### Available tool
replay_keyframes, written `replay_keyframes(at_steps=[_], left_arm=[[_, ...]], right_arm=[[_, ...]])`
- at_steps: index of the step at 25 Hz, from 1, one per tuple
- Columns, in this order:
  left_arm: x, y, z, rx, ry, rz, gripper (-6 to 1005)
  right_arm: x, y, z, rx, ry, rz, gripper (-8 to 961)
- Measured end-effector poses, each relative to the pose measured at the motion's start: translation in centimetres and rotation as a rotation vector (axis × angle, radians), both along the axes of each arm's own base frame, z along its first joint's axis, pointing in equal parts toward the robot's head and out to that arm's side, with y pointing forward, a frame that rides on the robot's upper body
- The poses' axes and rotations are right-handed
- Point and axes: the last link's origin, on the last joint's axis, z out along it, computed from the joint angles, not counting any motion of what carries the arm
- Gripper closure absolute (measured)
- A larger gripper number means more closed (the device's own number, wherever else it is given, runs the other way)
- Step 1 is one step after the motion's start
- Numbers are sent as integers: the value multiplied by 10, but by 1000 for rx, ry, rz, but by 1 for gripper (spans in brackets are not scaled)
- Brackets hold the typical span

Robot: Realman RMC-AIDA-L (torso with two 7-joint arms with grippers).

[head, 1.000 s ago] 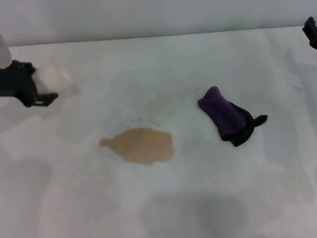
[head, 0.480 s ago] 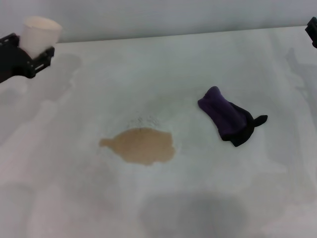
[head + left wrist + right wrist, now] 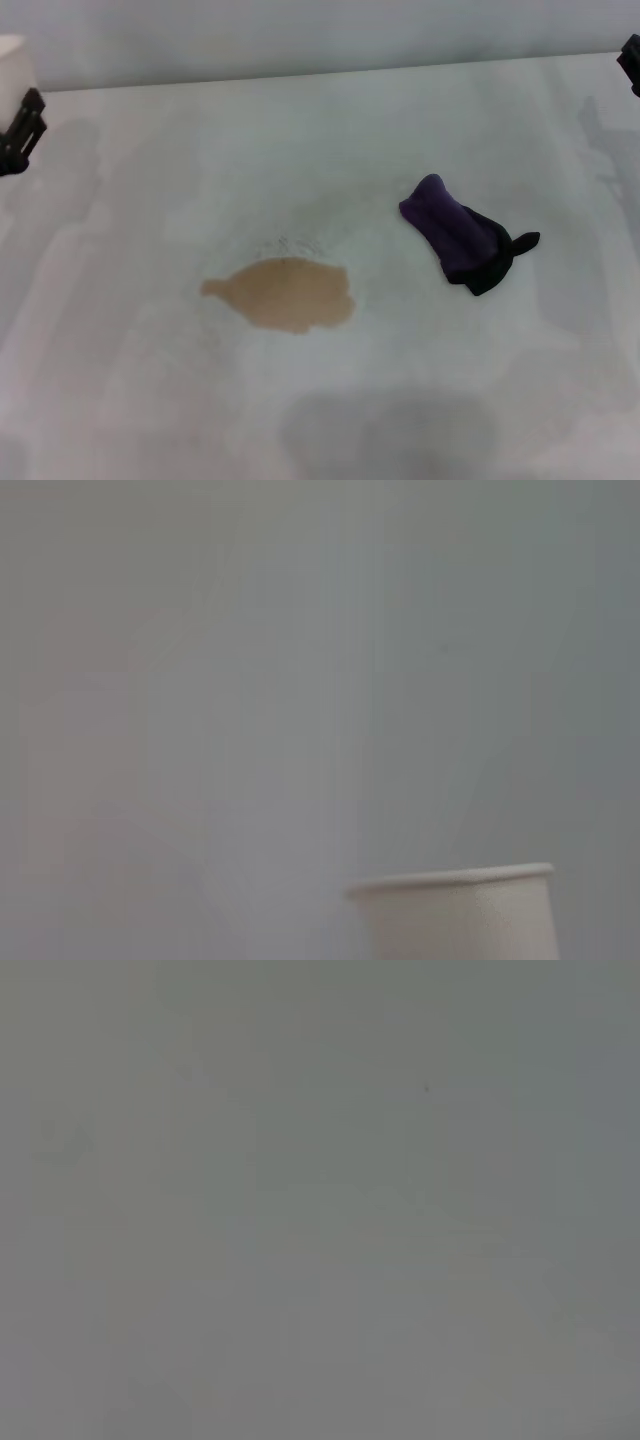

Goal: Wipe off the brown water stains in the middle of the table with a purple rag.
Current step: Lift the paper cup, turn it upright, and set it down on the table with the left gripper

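The table (image 3: 330, 400) fills the head view, a wide off-white top with faint grey smudges; near its middle lies the brown stain (image 3: 285, 293), an irregular tan oval with a small pointed lobe toward the robot's left, dry-edged and untouched; well apart from it, toward the robot's right, lies the purple rag (image 3: 460, 238), a dark crumpled bundle with a black edge and a pointed black corner, resting free on the table with nothing near it.

The left claw (image 3: 20, 130) has drawn back to the far left edge of the head view, higher and farther out than a second ago, and it grips a cream paper cup (image 3: 15, 58); the left wrist view shows the rim of that cup (image 3: 455, 905) and little else; so the cup has been carried clear of the stain, which suggests the spill is made and the way to it is open. The right claw (image 3: 630, 62) shows only as a dark sliver at the far right edge, and whether it is open or closed I cannot tell; it has barely shifted. Wiping has not begun; the likely next step is setting the cup down.
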Motion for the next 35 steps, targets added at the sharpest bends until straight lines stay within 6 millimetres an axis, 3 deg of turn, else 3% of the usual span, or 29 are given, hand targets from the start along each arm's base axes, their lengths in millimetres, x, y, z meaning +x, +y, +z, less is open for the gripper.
replay_keyframes(at_steps=[10,21,35], left_arm=[[1,-10,-46,-24,87,114,373],[-6,-22,-65,-98,68,186,375],[-18,-41,-73,-124,50,238,377]], right_arm=[[-1,1,-1,-10,-8,8,80],[4,-6,-5,-19,19,-4,80],[5,-8,-5,-15,32,-4,81]])
